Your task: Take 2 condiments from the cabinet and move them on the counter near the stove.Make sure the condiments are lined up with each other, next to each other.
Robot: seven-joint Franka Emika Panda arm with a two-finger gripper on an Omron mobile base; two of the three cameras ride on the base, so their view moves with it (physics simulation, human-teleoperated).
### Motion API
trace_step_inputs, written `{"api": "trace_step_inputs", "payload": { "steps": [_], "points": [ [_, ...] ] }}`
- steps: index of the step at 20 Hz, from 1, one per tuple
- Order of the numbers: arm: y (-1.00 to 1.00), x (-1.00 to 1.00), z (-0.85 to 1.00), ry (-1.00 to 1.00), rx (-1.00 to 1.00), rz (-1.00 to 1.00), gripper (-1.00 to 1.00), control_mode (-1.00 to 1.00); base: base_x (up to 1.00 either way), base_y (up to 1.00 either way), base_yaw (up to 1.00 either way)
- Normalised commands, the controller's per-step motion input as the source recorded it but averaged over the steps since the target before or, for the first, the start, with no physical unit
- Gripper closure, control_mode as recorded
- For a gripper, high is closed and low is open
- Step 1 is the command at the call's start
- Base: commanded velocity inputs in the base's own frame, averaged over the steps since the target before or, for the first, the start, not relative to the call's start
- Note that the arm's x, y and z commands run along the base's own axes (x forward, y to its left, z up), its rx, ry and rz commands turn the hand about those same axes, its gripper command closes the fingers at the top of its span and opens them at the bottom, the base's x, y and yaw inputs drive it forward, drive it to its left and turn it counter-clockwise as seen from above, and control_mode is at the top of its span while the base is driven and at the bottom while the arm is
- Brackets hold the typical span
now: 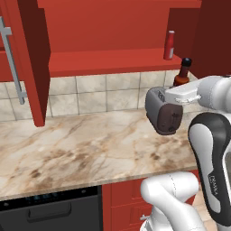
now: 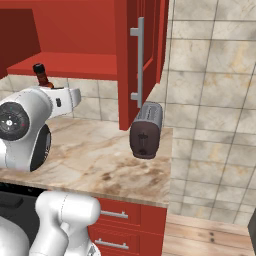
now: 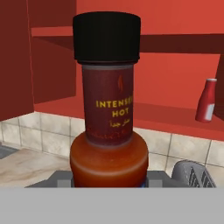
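The gripper is gripping the brown bottle at right of centre in the left base view, jaws closed on its body. The red bottle is standing on the cabinet shelf, upper right.

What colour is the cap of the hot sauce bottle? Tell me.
Black; the hot sauce bottle cap shows best in the hand view.
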Motion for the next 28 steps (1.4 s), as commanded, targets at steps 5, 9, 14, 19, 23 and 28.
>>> {"api": "trace_step_inputs", "payload": {
  "steps": [5, 9, 14, 19, 23, 28],
  "points": [
    [0.00, -0.40, 0.00, 0.00, 0.00, 0.00, 1.00, -1.00, 0.00, 0.00, 0.00],
    [0.00, -0.26, 0.00, 0.00, 0.00, 0.00, 1.00, -1.00, 0.00, 0.00, 0.00],
    [0.00, -0.06, 0.00, 0.00, 0.00, 0.00, 1.00, -1.00, 0.00, 0.00, 0.00],
    [0.00, 0.00, 0.00, 0.00, 0.00, 0.00, 1.00, -1.00, 0.00, 0.00, 0.00],
    [0.00, 0.00, 0.00, 0.00, 0.00, 0.00, 1.00, 1.00, -0.05, 0.00, 0.00],
    [0.00, 0.00, 0.00, 0.00, 0.00, 0.00, 1.00, 1.00, -0.20, 0.00, 0.06]
  ]
}}
